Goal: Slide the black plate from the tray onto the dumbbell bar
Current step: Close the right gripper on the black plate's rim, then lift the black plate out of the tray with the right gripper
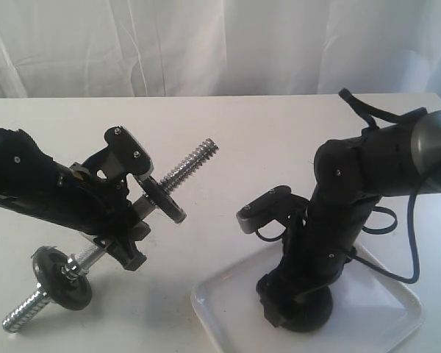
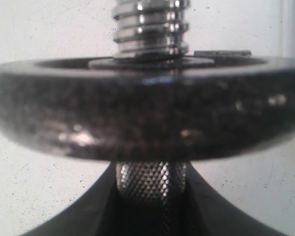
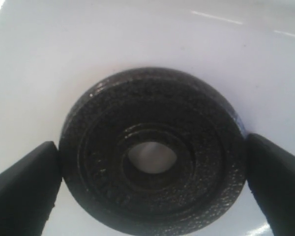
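While your left fingers (image 1: 136, 220) clamp the bar (image 1: 187, 165), tilted left of the tray (image 1: 382, 316) with a threaded end raised toward it for loading, your right fingers (image 3: 24, 182) pinch the plate (image 3: 152, 113) by its rim; it lies flat inside the tray, unlifted.

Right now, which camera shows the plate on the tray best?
The right wrist view: the plate fills it, hole and rim clear. In the exterior view the right arm covers it. The left wrist view misses it.
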